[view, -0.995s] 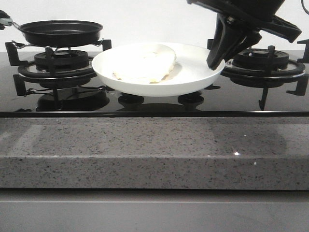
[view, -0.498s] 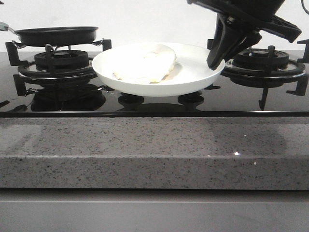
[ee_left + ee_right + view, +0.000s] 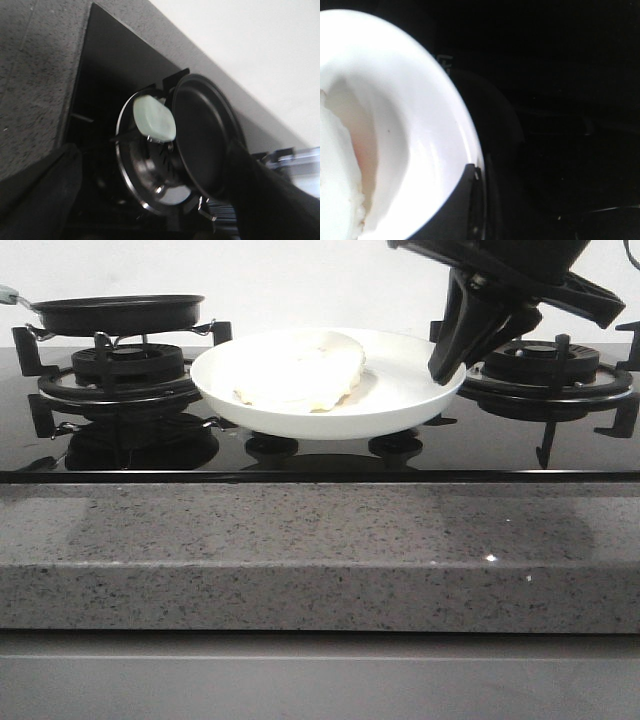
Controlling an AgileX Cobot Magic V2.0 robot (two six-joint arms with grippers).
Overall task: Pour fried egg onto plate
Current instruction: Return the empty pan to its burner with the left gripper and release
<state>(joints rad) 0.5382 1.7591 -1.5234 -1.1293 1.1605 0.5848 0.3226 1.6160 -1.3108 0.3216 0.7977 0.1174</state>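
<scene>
The right end effector (image 3: 447, 365) grips the plate (image 3: 400, 390) by its rim, one dark finger (image 3: 451, 210) lying against the inside of the white wall while the other sits outside it, so the dish is pinched between them. The plate hangs a little above the glossy black hob (image 3: 300, 455), between the two burners, with its own reflection showing on the glass underneath. On the plate lies the fried egg (image 3: 300, 375), pale side up and folded over itself, resting toward the side of the dish away from the gripping finger and reaching close to the plate's far rim.

Off to the plate's other side, the black frying pan (image 3: 118, 312) sits level over the left burner (image 3: 120, 365), its handle running out of the front picture. The left end effector is barely seen: in its wrist view only dark, blurred shapes frame the pan (image 3: 202, 135), but it is open. The pale green end of the pan's handle shows just beside the pan's edge there. The speckled grey worktop (image 3: 300, 550) runs along in front of the plate and hob.
</scene>
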